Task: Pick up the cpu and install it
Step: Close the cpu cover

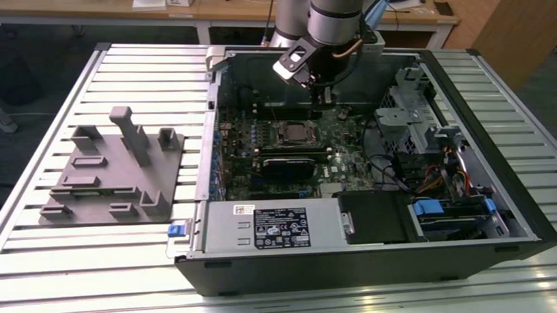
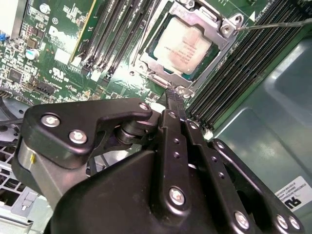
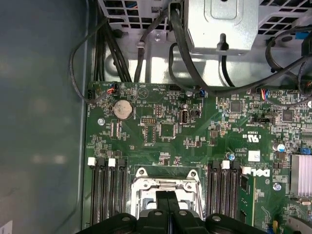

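Lying flat within the socket frame (image 2: 225, 30), the cpu (image 2: 185, 46) is judged installed; the pincer (image 2: 173, 96), pinched narrow and empty, is held clear above its edge.

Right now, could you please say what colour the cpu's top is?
Silvery-white cpu, clearest in the second wrist view.

The cpu (image 2: 184, 48) is silvery-white, the motherboard (image 3: 165, 141) green, the claw (image 2: 174, 97) black, the fixture block (image 1: 104, 176) grey.

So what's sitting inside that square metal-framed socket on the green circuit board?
A flat square silvery-topped cpu lies in the socket, ringed by its metal frame. Whatever is beneath the chip is covered.
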`<state>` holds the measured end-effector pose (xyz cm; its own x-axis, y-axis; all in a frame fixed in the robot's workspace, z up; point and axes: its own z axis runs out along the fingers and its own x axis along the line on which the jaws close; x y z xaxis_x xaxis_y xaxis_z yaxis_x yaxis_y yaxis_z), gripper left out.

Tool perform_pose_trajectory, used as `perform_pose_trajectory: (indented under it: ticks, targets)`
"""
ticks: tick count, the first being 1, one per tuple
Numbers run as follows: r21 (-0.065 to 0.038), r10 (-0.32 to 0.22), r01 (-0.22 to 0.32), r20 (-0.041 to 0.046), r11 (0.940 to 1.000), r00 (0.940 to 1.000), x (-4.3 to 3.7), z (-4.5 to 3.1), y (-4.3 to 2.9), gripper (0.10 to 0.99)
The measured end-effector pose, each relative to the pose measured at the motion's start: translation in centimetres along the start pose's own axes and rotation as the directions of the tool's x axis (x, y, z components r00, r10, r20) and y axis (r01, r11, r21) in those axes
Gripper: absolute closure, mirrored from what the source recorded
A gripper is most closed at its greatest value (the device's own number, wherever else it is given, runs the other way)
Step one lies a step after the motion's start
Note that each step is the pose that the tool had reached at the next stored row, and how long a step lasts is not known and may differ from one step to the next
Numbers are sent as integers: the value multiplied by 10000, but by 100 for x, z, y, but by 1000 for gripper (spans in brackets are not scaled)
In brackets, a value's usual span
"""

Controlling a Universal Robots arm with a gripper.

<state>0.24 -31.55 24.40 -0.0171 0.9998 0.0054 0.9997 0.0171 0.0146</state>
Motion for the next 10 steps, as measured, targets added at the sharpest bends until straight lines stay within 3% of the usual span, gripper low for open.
perform_pose_trajectory:
  ticks: [10]
  targets:
    - [0,-1,1,1,10000,10000,0,1,-47,980]
